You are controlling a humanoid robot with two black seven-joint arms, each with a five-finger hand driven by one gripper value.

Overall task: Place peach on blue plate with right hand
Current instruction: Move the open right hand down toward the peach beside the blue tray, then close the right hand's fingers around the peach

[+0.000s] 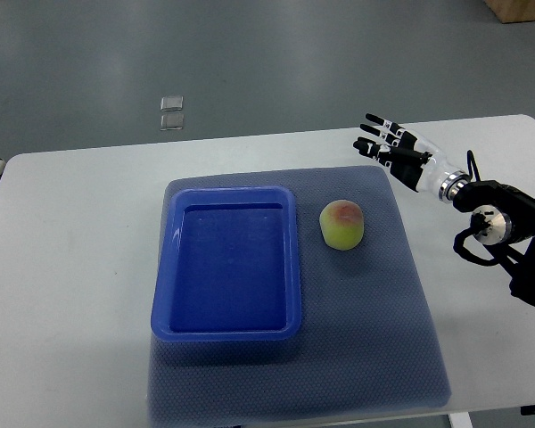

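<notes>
The white worktop (71,267) fills most of the frame, with a dark mesh mat (374,312) spread over its middle. On the mat's left half sits the blue plate (227,263), a shallow rectangular tray. My right robot hand (388,143) hovers at the upper right, fingers spread and holding nothing. The peach (342,224) rests on the mat just right of the plate, well apart from my hand.

Even, soft overhead light, sharp view.
We see faint shadows beside the peach (342,224) and under the tray (227,334), mild glare on the table (71,267), no blur.
</notes>
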